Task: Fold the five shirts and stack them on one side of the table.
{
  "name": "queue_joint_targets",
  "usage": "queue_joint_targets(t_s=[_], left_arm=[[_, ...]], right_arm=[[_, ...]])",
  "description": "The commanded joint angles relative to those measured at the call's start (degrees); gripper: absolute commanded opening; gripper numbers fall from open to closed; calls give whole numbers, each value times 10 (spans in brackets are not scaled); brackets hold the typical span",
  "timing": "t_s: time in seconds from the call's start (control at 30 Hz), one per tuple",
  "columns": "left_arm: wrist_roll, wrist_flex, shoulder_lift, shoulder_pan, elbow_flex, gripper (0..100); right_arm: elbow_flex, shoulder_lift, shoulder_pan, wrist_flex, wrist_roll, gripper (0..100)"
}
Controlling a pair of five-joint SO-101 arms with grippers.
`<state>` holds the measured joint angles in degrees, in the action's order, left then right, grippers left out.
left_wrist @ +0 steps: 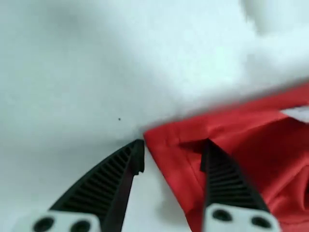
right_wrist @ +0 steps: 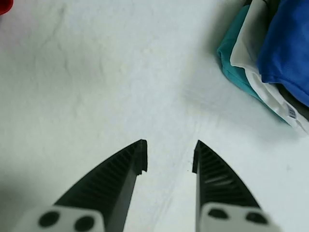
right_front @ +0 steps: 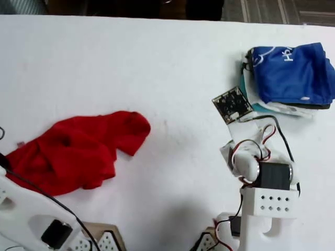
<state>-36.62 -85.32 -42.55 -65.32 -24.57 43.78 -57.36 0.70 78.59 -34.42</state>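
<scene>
We take the red shirt to be the one left to fold. It lies crumpled on the near left of the tabletop. The stack of folded shirts, a blue one on top with white and teal beneath, sits at the far right, well apart from it. The red shirt's long axis runs roughly left to right, with its right end a little farther off than its left.

The coming move turns on how the left tool stands to the shirt's edge. In the left wrist view its fingers are spread apart and straddle that edge. One is over bare tabletop, the other over red cloth, and a corner of the hem lies between them. We cannot tell whether the tips touch the cloth. We judge that closing there would catch the hem.

The right tool is also spread apart, gripping nothing. It hangs over bare tabletop on the near right, with the stack beyond it on the far side and the red shirt well to its left. The left arm is plainly the nearer one. We judge the right would have to come across the middle to take the shirt's right end and help spread it flat.
</scene>
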Motion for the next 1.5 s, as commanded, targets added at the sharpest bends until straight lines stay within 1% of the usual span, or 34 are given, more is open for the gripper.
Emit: queue_joint_targets(t_s=[0.0, 0.13, 0.3, 0.37, 0.43, 0.47, 0.5, 0.57, 0.6, 0.67, 0.73, 0.83, 0.93, 1.0, 1.17, 1.23, 1.37, 1.47], left_arm=[[1, 39, -35, 5, -19, 212], [15, 45, -76, 27, -19, 211], [23, -7, -100, 72, -19, 206], [21, -18, -103, 87, -19, 149], [21, -17, -103, 96, -19, 32], [22, -16, -101, 98, -19, 15], [21, -19, -98, 100, -19, 40], [21, -25, -96, 101, -19, 23], [21, -33, -96, 101, -20, 29], [21, -66, -96, 101, -33, 27], [21, -111, -96, 99, -56, 28], [20, -172, -95, 87, -105, 28], [11, -171, -67, 53, -127, 28], [-17, -171, -30, 27, -121, 28], [-75, -171, 85, -33, -41, 28], [-91, -170, 131, -43, 2, 28], [-98, -168, 207, -42, 69, 28], [-93, -142, 237, -33, 98, 27]], right_arm=[[-22, 7, -3, -3, 0, 159], [-21, 7, -6, -3, 0, 159], [-21, 7, -6, -3, 0, 159], [-21, 7, -6, -3, 0, 159], [-21, 6, -6, -3, 0, 159], [-21, 5, -5, -3, 0, 159], [-21, 5, -5, -3, 0, 159], [-21, 7, -5, -3, 0, 159], [-20, 8, -6, -3, 1, 159], [-19, 9, -11, -5, 2, 159], [-19, 23, -25, -5, 30, 161], [-25, 88, -69, -6, 90, 162], [-53, 187, -131, -16, 120, 162], [-102, 255, -168, -15, 142, 163], [-283, 418, -251, 19, 178, 170], [-352, 486, -287, 38, 196, 214], [-465, 618, -365, 58, 210, 325], [-542, 701, -422, 58, 212, 337]])
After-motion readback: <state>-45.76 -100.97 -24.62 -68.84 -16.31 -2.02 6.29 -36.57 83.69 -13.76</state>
